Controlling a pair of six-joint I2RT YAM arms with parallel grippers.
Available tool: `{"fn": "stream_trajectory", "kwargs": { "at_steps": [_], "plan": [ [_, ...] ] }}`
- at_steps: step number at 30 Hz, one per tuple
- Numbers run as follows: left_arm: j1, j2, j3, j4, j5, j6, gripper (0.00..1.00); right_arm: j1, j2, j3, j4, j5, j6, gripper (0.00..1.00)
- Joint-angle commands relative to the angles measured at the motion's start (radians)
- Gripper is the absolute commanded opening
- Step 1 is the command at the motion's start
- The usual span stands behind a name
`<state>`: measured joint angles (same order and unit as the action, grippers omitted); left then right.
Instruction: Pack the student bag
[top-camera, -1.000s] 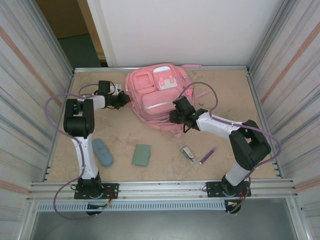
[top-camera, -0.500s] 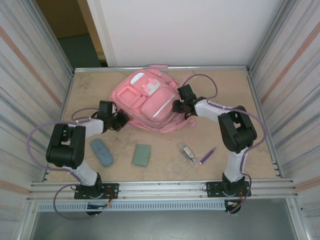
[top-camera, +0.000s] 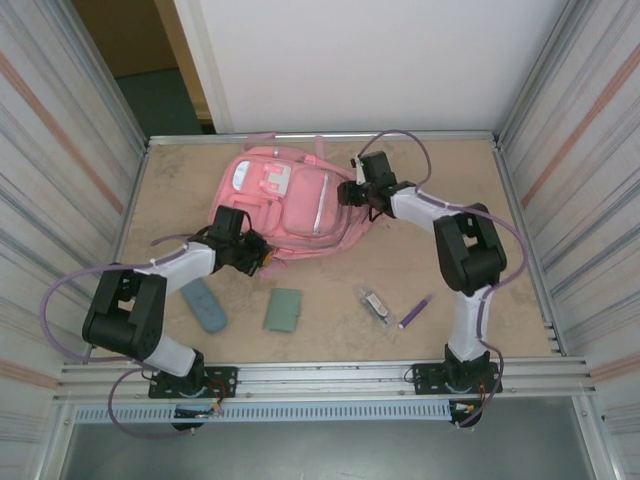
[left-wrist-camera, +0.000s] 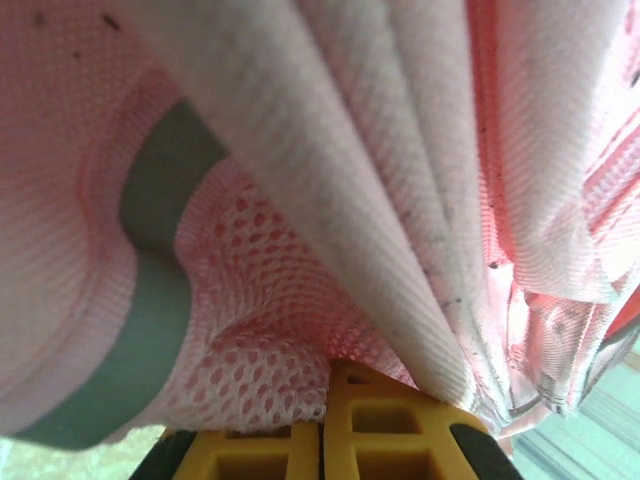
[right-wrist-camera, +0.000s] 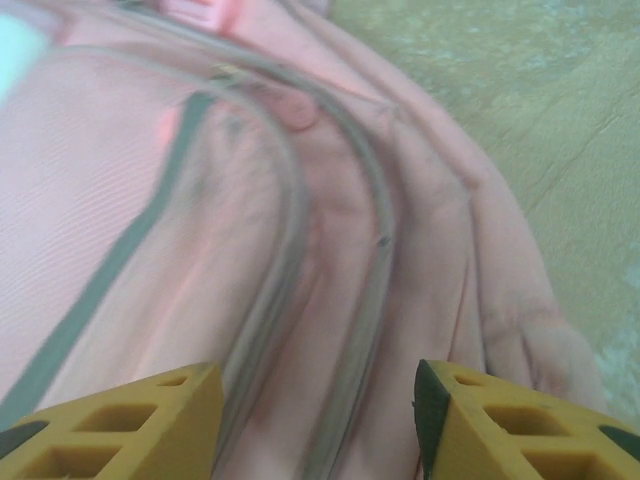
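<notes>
- My left gripper is pressed together, pinching mesh on the large pink fabric backpack, which lies far-centre on the table.
- Right gripper hangs spread over a zip seam.
- I'd call this getting the bag open; next, the right must close on that zip.

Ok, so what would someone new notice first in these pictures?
The big pink student bag lies at the far middle of the table. The left gripper is pinched shut on fabric at its near-left edge, and the right gripper sits open at its far-right side. Nearer the front edge lie a blue case, a green pouch and a purple pen.
</notes>
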<state>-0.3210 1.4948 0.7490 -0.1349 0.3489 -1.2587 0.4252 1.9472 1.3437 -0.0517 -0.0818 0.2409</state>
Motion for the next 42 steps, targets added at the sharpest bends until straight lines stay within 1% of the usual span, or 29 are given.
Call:
{"fn": "stream_trajectory", "kwargs": {
  "at_steps": [1,3,5,7,9,12,14,15,18,21,23,26,31,36,38,39,42],
  "plan": [
    [-0.012,-0.08,0.047,-0.101,0.046,-0.078,0.0,0.011,-0.243,-0.101,0.03,-0.111,-0.072,0.54],
    [-0.012,-0.108,0.059,-0.131,0.036,-0.112,0.0,0.035,-0.372,-0.202,0.015,-0.143,-0.106,0.54],
    [-0.012,-0.128,0.064,-0.133,0.035,-0.134,0.0,0.094,-0.481,-0.313,0.01,-0.151,-0.17,0.55],
    [-0.012,-0.138,0.076,-0.134,0.028,-0.152,0.0,0.183,-0.579,-0.445,0.06,-0.158,-0.236,0.55],
    [-0.012,-0.132,0.101,-0.163,0.034,-0.163,0.0,0.311,-0.656,-0.575,0.145,-0.115,-0.286,0.55],
    [-0.011,-0.107,0.135,-0.163,0.092,-0.166,0.0,0.491,-0.687,-0.696,0.281,-0.013,-0.336,0.55],
    [-0.014,-0.084,0.153,-0.157,0.138,-0.176,0.0,0.563,-0.648,-0.721,0.354,0.052,-0.352,0.56],
    [-0.015,-0.073,0.164,-0.153,0.159,-0.178,0.0,0.581,-0.61,-0.712,0.374,0.077,-0.342,0.55],
    [-0.034,-0.067,0.177,-0.145,0.181,-0.198,0.0,0.619,-0.476,-0.674,0.471,0.149,-0.335,0.55],
    [-0.049,-0.073,0.182,-0.144,0.185,-0.209,0.0,0.625,-0.346,-0.642,0.605,0.21,-0.374,0.56],
    [-0.049,-0.078,0.184,-0.15,0.189,-0.205,0.0,0.607,-0.269,-0.634,0.685,0.225,-0.395,0.57],
    [-0.05,-0.095,0.177,-0.163,0.184,-0.188,0.0,0.572,-0.18,-0.619,0.779,0.212,-0.416,0.57],
    [-0.075,-0.163,0.099,-0.158,0.11,-0.211,0.0,0.571,-0.101,-0.621,0.943,0.261,-0.414,0.57],
    [-0.084,-0.242,0.029,-0.151,0.032,-0.217,0.0,0.589,-0.055,-0.633,1.097,0.255,-0.437,0.55],
    [-0.083,-0.272,0.005,-0.15,0.0,-0.223,0.0,0.596,-0.041,-0.633,1.138,0.274,-0.421,0.54],
    [-0.084,-0.284,0.0,-0.155,-0.014,-0.223,0.0,0.596,-0.035,-0.64,1.167,0.281,-0.409,0.51],
    [-0.084,-0.304,-0.016,-0.151,-0.026,-0.225,0.0,0.599,-0.03,-0.652,1.222,0.249,-0.395,0.39]
  ]
}}
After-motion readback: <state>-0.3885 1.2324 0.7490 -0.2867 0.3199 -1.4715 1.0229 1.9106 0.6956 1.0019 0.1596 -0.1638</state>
